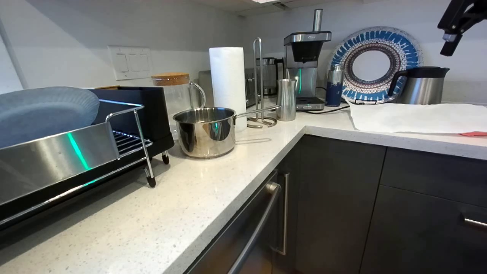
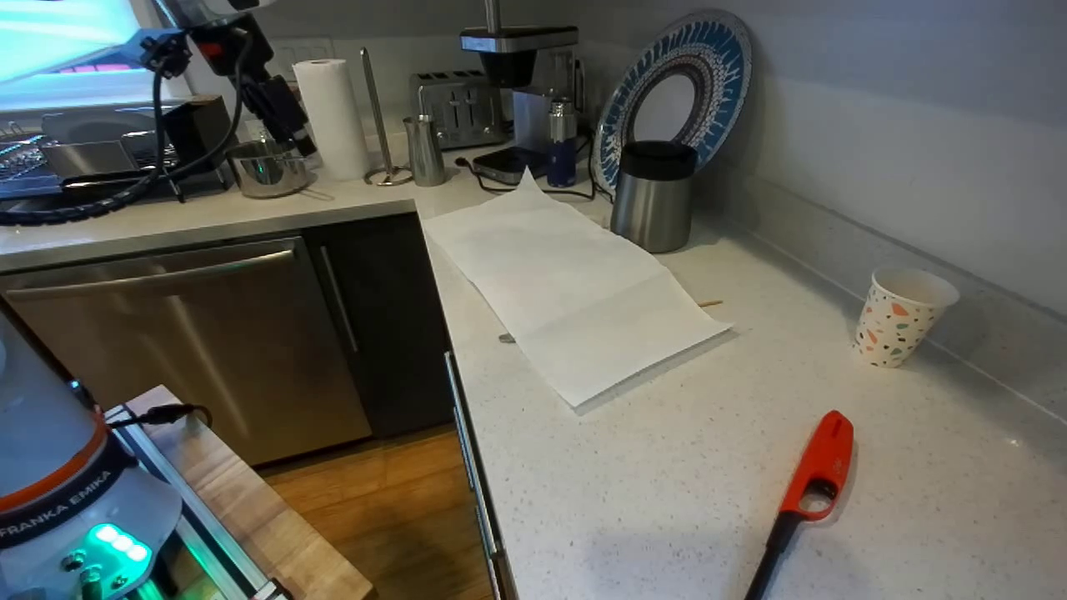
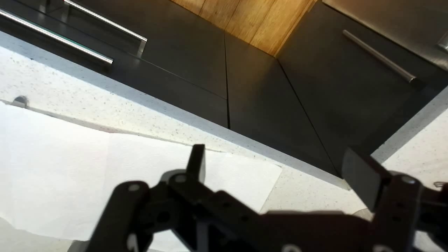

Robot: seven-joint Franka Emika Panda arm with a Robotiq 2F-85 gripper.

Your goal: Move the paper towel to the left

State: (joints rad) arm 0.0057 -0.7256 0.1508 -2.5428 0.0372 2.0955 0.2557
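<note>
One creased white paper towel (image 2: 575,287) spread on a speckled counter (image 2: 667,483), claw (image 3: 279,170) in mid-air, gaping wide

Legible text: "FRANKA EMIKA", pale capitals on the dark band (image 2: 60,506) just below the orange ring (image 2: 48,481) on the arm's base (image 2: 42,557), in an exterior view. Reads left to right, slanting upward. Coffee maker (image 1: 306,76) has a small light logo (image 1: 311,37) on its top's front, in an exterior view; too small to read.
</note>
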